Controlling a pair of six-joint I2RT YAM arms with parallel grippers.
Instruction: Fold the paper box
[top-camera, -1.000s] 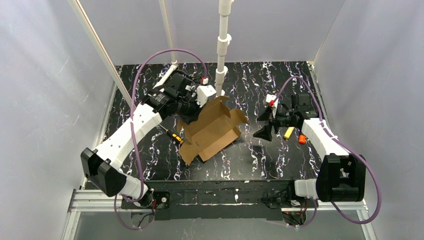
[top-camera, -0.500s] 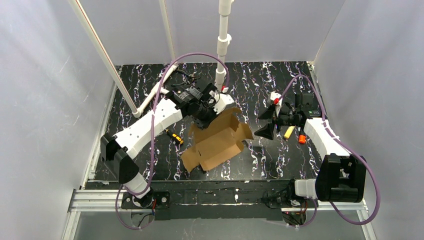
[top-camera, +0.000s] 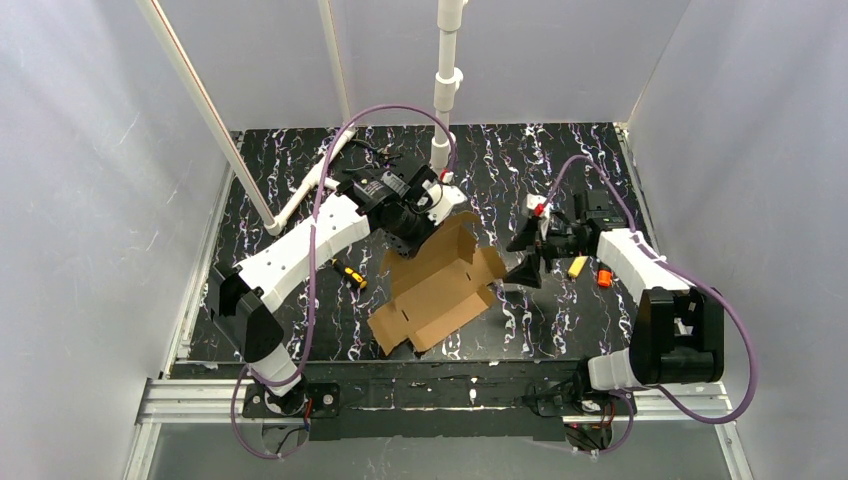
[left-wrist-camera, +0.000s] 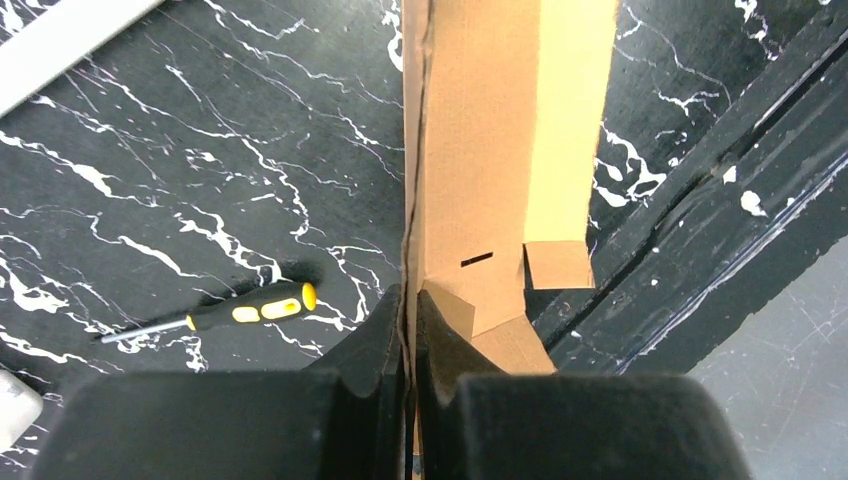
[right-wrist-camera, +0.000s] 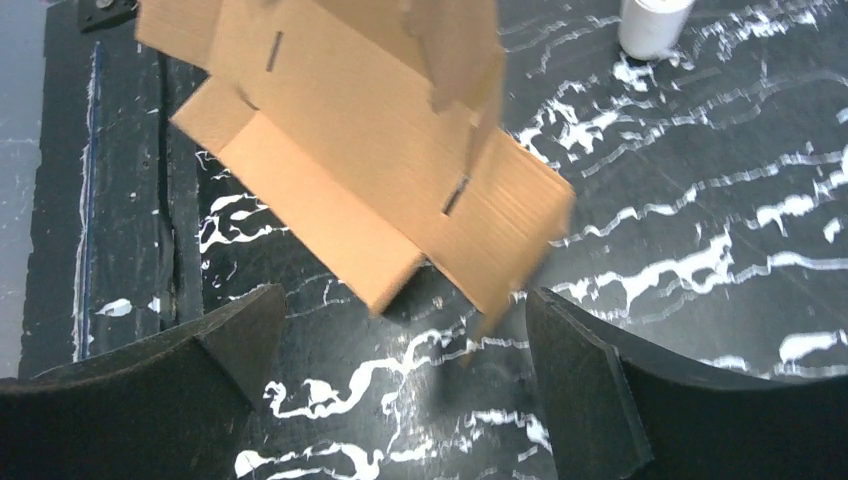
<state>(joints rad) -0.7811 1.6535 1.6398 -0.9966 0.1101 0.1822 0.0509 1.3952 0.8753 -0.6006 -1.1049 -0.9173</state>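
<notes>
The left pincer (left-wrist-camera: 408, 305) is clamped tight on the far edge of the plain brown corrugated cardboard box (top-camera: 440, 285) — a thin wall of the sheet runs up between its two black fingers (left-wrist-camera: 375, 335). From that grip the half-formed box slopes down toward the near edge of the black, white-veined surface (top-camera: 560, 160), flaps spread, its near end low against the surface.

The right pincer (right-wrist-camera: 400, 340) stands wide and holds nothing. Its tips sit just beside the box's right-hand corner — whether they touch it cannot be told.

A yellow-and-black screwdriver (top-camera: 349, 272) lies on the surface just left of the box. A small yellow piece (top-camera: 578, 265) and a small orange piece (top-camera: 604, 278) lie by the right arm. A white plastic pipe post (top-camera: 445, 90) stands behind the box.
</notes>
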